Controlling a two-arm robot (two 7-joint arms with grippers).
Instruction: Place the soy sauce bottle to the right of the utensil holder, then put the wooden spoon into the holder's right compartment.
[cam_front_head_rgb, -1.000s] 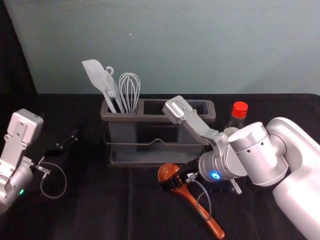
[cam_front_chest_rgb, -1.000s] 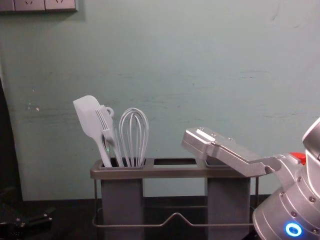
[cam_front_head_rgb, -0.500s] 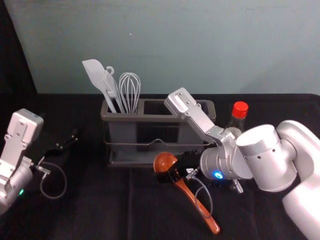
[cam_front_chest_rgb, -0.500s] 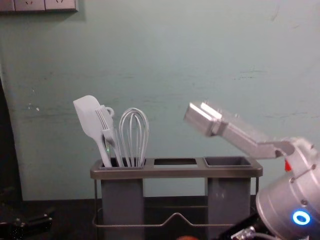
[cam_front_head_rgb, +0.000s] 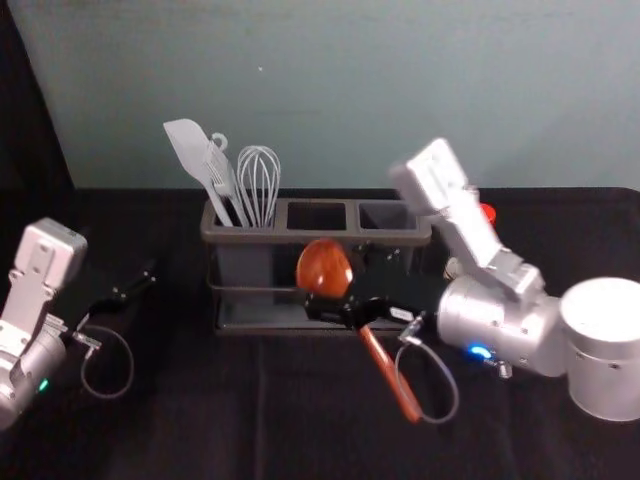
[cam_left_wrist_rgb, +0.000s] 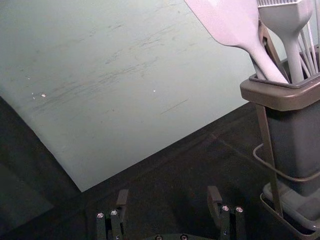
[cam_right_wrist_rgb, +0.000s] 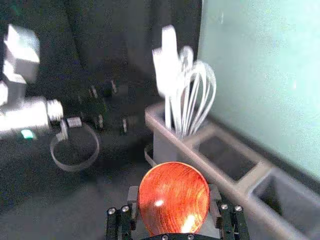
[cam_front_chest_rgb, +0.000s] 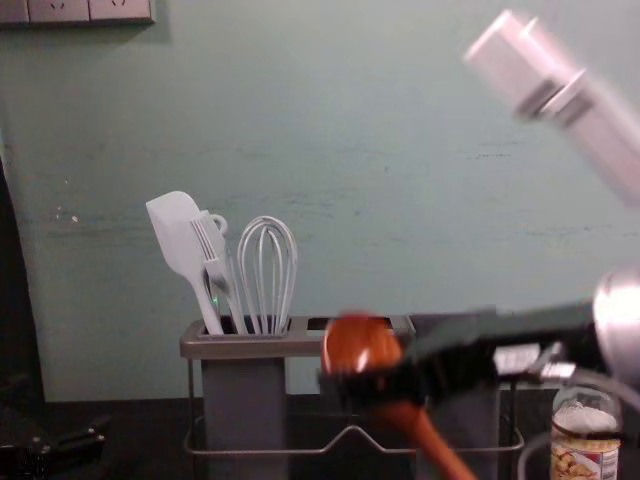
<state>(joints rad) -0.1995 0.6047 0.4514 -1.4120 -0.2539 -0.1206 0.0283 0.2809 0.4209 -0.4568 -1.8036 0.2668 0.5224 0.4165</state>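
My right gripper (cam_front_head_rgb: 338, 310) is shut on the wooden spoon (cam_front_head_rgb: 324, 268) across its bowl, raised in front of the utensil holder (cam_front_head_rgb: 330, 237). The spoon's handle slants down toward the robot's right. In the right wrist view the spoon's bowl (cam_right_wrist_rgb: 173, 197) stands between the fingertips of the right gripper (cam_right_wrist_rgb: 173, 205). The soy sauce bottle's red cap (cam_front_head_rgb: 488, 213) peeks out behind the right arm; in the chest view the bottle (cam_front_chest_rgb: 585, 445) stands right of the holder, its top hidden by the arm. Parked at the left, my left gripper (cam_front_head_rgb: 138, 288) is open, as the left gripper (cam_left_wrist_rgb: 166, 200) shows from its wrist.
A white spatula (cam_front_head_rgb: 190, 150), a brush (cam_front_head_rgb: 222, 168) and a whisk (cam_front_head_rgb: 259, 185) stand in the holder's left compartment. The middle compartment (cam_front_head_rgb: 316, 216) and right compartment (cam_front_head_rgb: 385, 216) have nothing standing in them. A wall rises behind the table.
The right gripper has lifted the wooden spoon off the table, its bowl moving up and slightly left in the head view. The right forearm has swung up and right. The left arm has stayed still.
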